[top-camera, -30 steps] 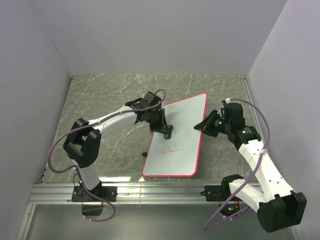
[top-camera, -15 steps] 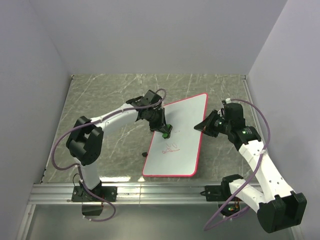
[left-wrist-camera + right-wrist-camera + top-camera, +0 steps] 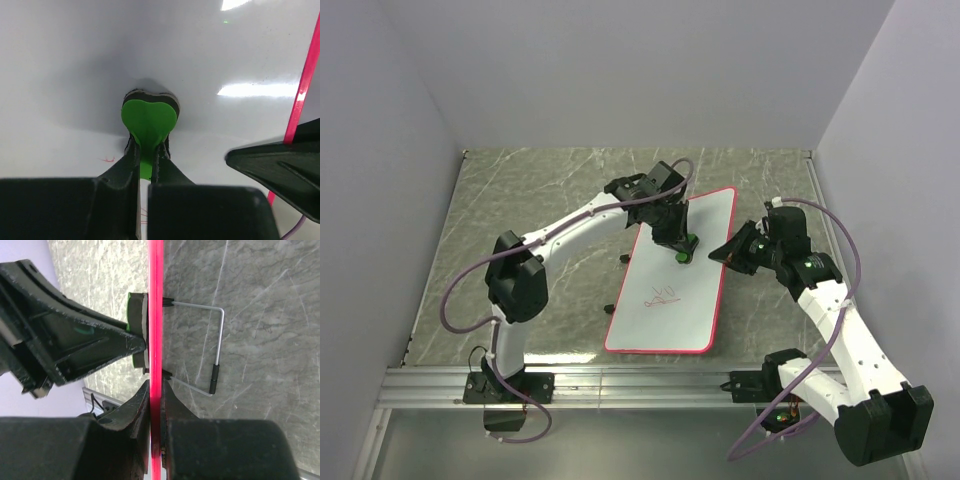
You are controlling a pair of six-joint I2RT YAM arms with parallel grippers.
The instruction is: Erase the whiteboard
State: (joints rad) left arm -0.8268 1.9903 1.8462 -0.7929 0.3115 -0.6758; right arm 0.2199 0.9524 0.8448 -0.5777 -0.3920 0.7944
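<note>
The whiteboard (image 3: 692,262) lies tilted in the middle of the table, white with a red-pink rim, propped on a wire stand (image 3: 217,347). Faint red scribbles (image 3: 662,296) sit on its lower half. My left gripper (image 3: 682,246) is shut on the green eraser (image 3: 148,119) and presses it on the upper part of the board (image 3: 75,65). My right gripper (image 3: 726,255) is shut on the board's right rim (image 3: 156,315) and holds it edge-on.
The table (image 3: 530,215) is grey marble with white walls behind and at both sides. A metal rail (image 3: 620,385) runs along the near edge by the arm bases. The left arm reaches across the table's left half.
My left gripper has carried the eraser up and to the right across the board, from near the scribbles to the upper part. The right gripper has stayed on the rim.
</note>
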